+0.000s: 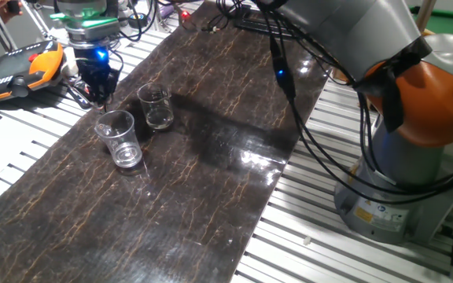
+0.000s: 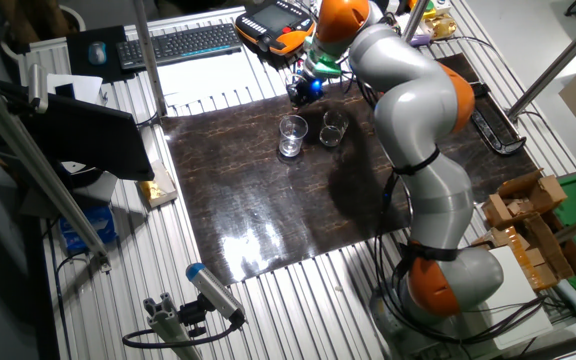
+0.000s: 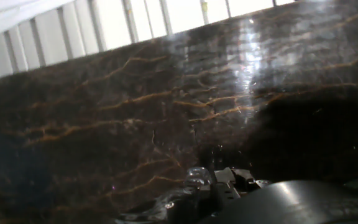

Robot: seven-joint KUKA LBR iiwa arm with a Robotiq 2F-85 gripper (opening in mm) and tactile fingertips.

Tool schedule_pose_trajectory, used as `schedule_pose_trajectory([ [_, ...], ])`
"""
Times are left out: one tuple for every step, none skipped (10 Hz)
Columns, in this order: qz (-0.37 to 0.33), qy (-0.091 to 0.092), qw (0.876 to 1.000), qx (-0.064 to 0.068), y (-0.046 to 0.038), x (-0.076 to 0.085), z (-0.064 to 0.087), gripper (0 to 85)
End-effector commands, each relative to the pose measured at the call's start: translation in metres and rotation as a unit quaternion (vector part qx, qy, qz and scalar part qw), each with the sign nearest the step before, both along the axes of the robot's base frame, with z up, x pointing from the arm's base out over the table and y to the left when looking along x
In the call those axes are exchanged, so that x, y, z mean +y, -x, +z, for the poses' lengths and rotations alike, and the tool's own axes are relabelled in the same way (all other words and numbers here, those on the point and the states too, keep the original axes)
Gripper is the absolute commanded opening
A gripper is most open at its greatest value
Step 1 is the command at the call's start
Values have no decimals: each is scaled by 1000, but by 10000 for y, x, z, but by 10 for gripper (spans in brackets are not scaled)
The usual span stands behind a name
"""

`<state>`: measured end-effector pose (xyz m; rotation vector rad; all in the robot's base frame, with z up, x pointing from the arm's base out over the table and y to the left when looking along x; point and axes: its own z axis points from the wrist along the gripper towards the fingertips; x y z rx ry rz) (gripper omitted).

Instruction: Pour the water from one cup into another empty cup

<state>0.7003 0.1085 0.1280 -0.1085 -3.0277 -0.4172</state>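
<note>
Gripper hovers low at the far left of the bench, jaws' spread impossible to tell, just behind the taller tumbler with the shorter cup to its right; next, seemingly, closing round the tumbler.

On my dark marble-patterned mat I see the taller, wider clear tumbler near the shorter, narrower clear cup, apart. The gripper hangs just behind the tumbler, with an orange-and-black teach pendant off the mat beyond it.
</note>
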Motion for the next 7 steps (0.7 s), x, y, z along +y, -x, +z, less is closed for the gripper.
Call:
schedule_pose_trajectory([
  [266, 0, 964, -5, 0, 5, -2, 7],
  [266, 7, 964, -7, 4, 13, -9, 7],
  [246, 8, 969, -10, 10, 20, -12, 83],
  [229, 8, 973, -18, 13, 23, -15, 153],
  [208, 8, 978, -22, 17, 25, -21, 213],
  [183, 8, 983, -19, 26, 33, -27, 270],
  [168, 6, 986, -18, 32, 35, -37, 303],
])
